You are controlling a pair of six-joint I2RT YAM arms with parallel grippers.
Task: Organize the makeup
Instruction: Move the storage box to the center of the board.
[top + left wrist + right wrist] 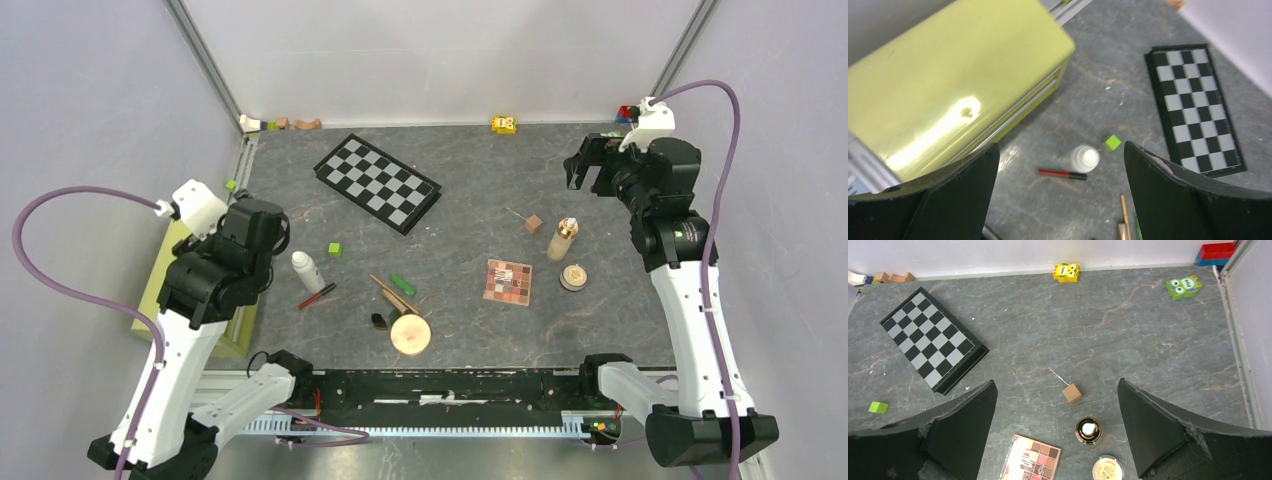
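Both tools released, jaws spread wide, nothing held: left gripper (1060, 150) hangs left of the chequered board (377, 183) on its arm-base side, right gripper (1056, 382) hangs off the board's right. Makeup all loose on the table, on the board's arm-base side: white bottle (306, 271) and red pencil (317, 296) below its left corner, green tube (403, 284), bronze tube (395, 297) and big peach compact (410, 334) below its right end. Eyeshadow palette (508, 282), upright gold-capped bottle (564, 240) and small round compact (574, 277) sit well right of the board, close together.
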